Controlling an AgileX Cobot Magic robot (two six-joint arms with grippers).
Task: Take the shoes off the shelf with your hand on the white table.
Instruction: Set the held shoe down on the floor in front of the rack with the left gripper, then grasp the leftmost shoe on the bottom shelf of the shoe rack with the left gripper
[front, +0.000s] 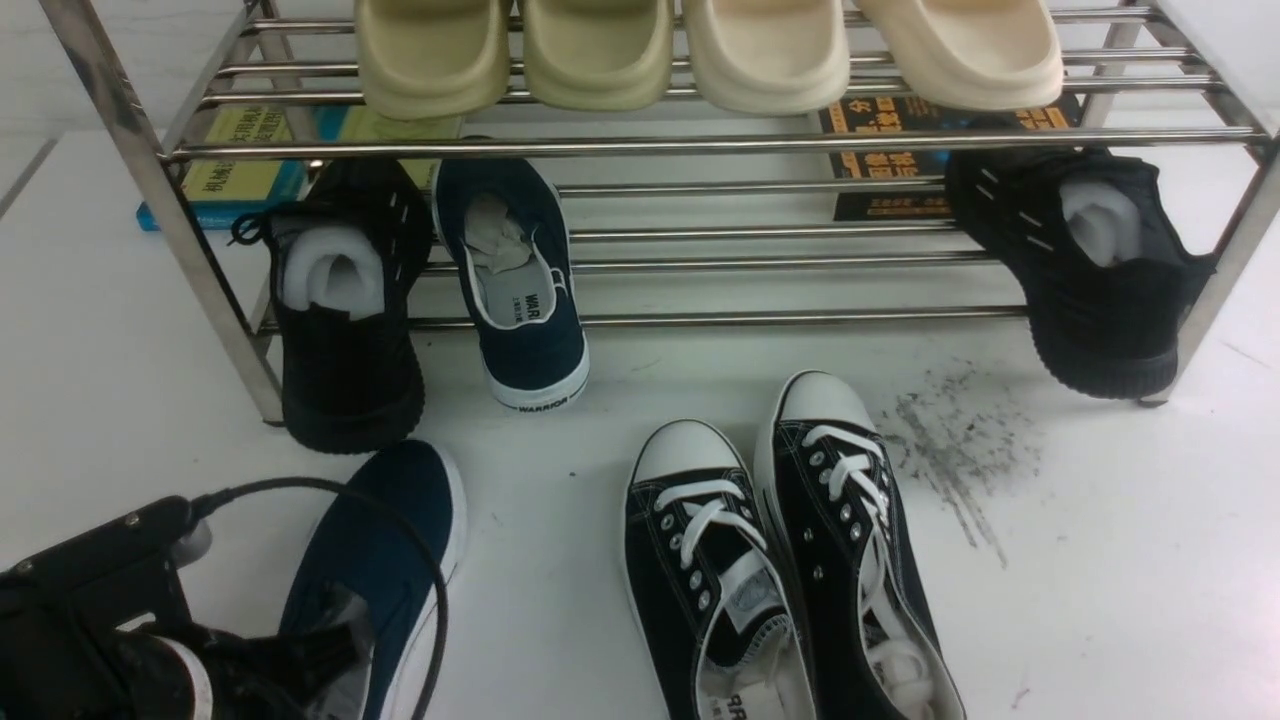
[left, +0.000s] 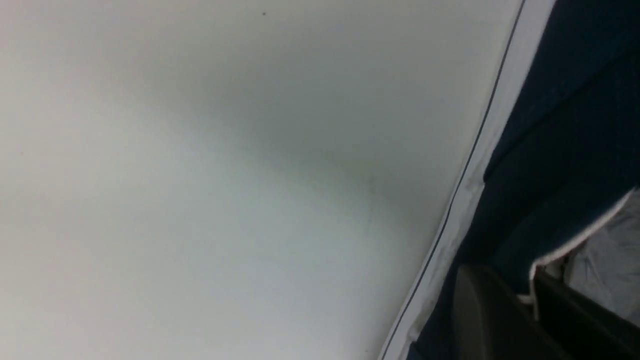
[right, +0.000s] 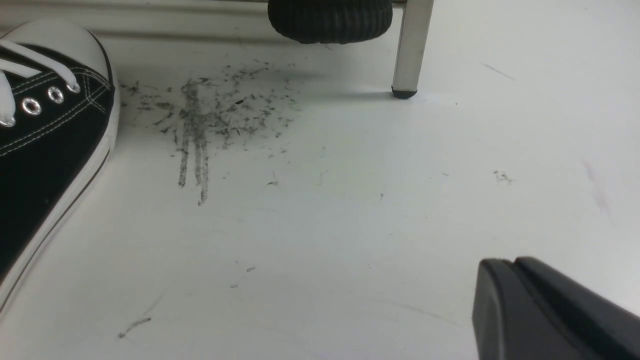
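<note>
In the front view we see one navy shoe (front: 520, 290) leaning on the shelf's (front: 700, 145) lower tier, heel end down toward the worktop (front: 1100, 560), just beside a black knit shoe (front: 345, 310). Its mate (front: 385, 540) lies on the worktop at our left, with the left gripper (front: 325, 640) at its heel end.

In the left wrist view, the fingers (left: 490, 320) are clenched on the mate's collar, one outside and one inside.

In the right wrist view, the right gripper (right: 515, 270) is pressed closed and empty, low over the worktop near the scuff (right: 200, 120).
</note>
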